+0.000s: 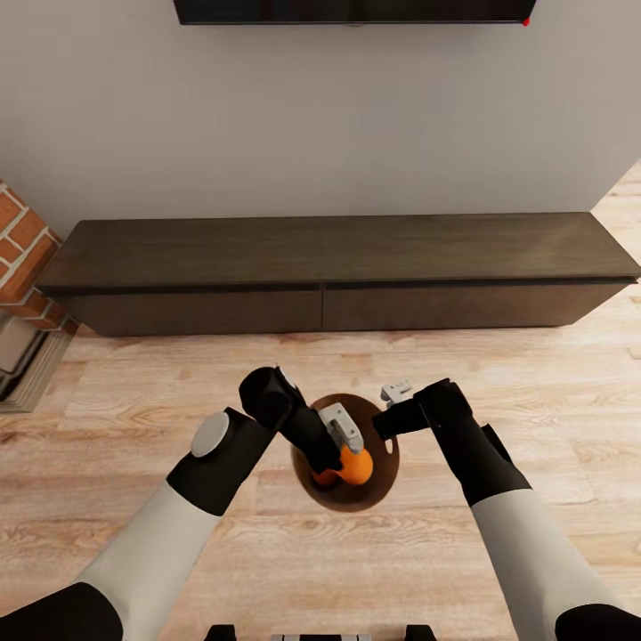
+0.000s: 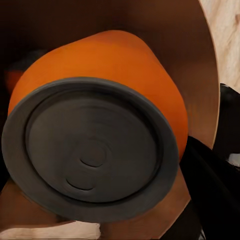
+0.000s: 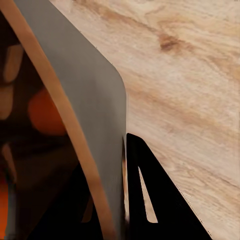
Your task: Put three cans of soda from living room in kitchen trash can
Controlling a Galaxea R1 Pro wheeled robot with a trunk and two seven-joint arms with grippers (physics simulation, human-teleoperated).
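**Q:** ok, head cam first, what've you got?

**Me:** I'm facing a long dark low cabinet [image 1: 338, 267] against a pale wall, brick fireplace [image 1: 22, 258] at the left edge, light wood floor [image 1: 534, 374] all around. The trash can [image 1: 385, 463] sits on the floor between my two arms, copper-brown inside showing. My left gripper [image 1: 343, 458] is reaching down into its mouth with an orange soda can [image 1: 354, 466] in it. My right gripper [image 1: 388, 418] is at the bin's rim on the other side.

**Q:** and the left wrist cam?

**Me:** Super close. The orange soda can [image 2: 120, 65] takes up most of it, grey top [image 2: 90, 150] with the tab facing the lens, copper bin wall [image 2: 200, 75] behind it. My fingers are closed on that can. It's inside the bin's opening.

**Q:** right wrist?

**Me:** The bin's wall runs right through the shot, matte grey outside [image 3: 90, 125], copper inside. One of my dark fingers [image 3: 150, 200] is outside the wall and the other sits inside, so I'm pinching the rim. Orange soda cans show inside the bin, and wood floor [image 3: 190, 75] is beyond.
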